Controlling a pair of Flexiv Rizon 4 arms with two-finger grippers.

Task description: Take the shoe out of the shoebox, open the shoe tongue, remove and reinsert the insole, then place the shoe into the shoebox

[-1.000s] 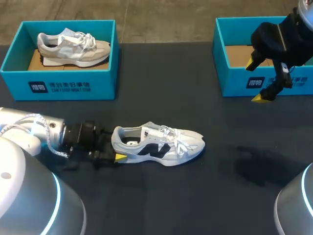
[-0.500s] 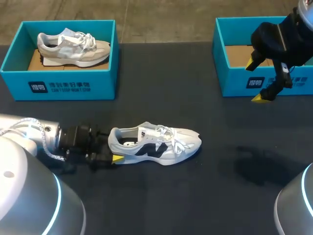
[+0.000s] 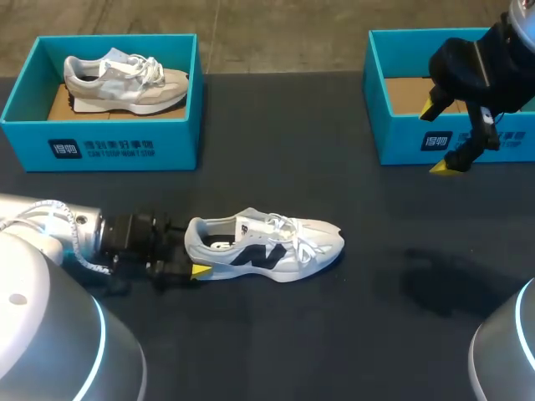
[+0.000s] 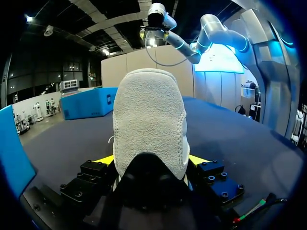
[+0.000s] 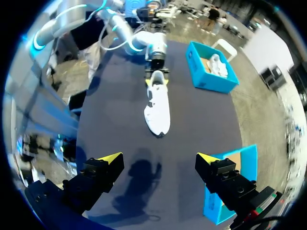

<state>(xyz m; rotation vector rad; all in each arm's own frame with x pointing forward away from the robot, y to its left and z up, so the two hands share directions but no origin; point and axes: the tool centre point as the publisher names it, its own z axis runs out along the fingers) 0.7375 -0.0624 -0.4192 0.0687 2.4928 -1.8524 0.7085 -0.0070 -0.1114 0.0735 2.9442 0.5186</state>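
Wide gap of table (image 3: 401, 276) between shoe (image 3: 267, 244) and right shoebox (image 3: 410, 138); left shoebox (image 3: 109, 149) well behind the shoe.

The heel of our shoe (image 4: 148, 120) is soft, fuzzy cloth, like a towel. Its sides look smooth. The table (image 3: 351, 334) is dark and matt. The left shoebox (image 3: 109, 146) and the right shoebox (image 3: 401, 142) are smooth blue card, with plain brown card inside. Our left gripper (image 4: 149, 160) is matt black with little screws, and its yellow tips look like smooth plastic. Our left arm (image 3: 71, 230) is shiny silver metal.
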